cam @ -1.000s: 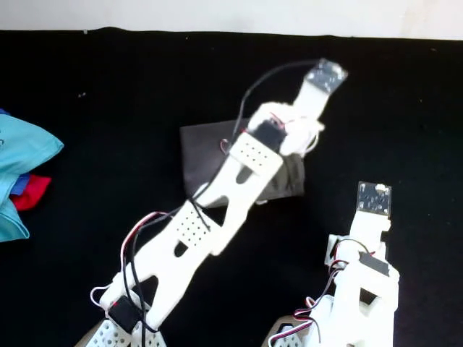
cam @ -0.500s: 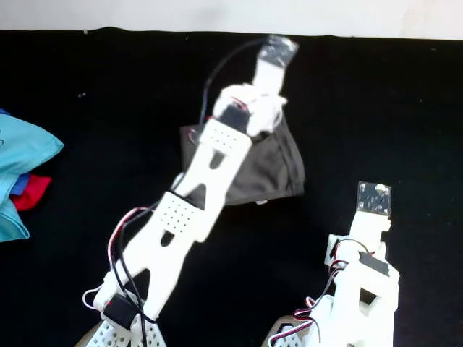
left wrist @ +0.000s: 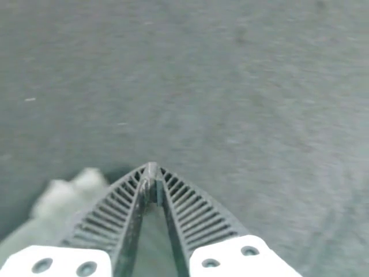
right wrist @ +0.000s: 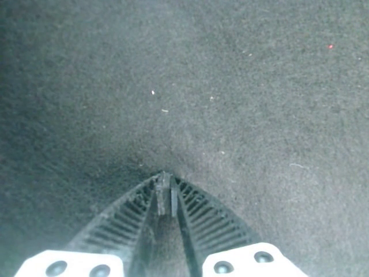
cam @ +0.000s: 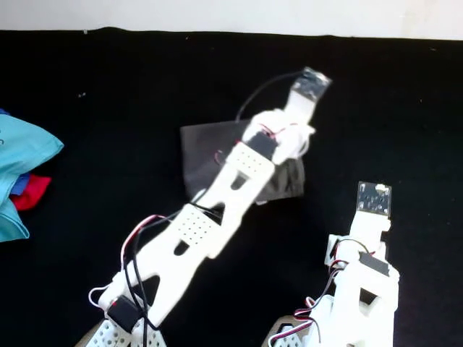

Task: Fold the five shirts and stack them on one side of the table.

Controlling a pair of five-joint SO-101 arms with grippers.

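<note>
While closed, left tool (left wrist: 153, 175) over shirt (cam: 206, 148).

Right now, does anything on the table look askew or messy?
Yes. The dark shirt mid-table lies flat on one side, but its edge toward the right arm looks bunched and uneven. At the table's edge, the teal shirt, blue shirt and red shirt sit in a crumpled, unfolded heap.

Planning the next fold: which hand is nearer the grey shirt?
Left. The left hand is over the shirt; the right hand is off it, back near the robot's base.
</note>
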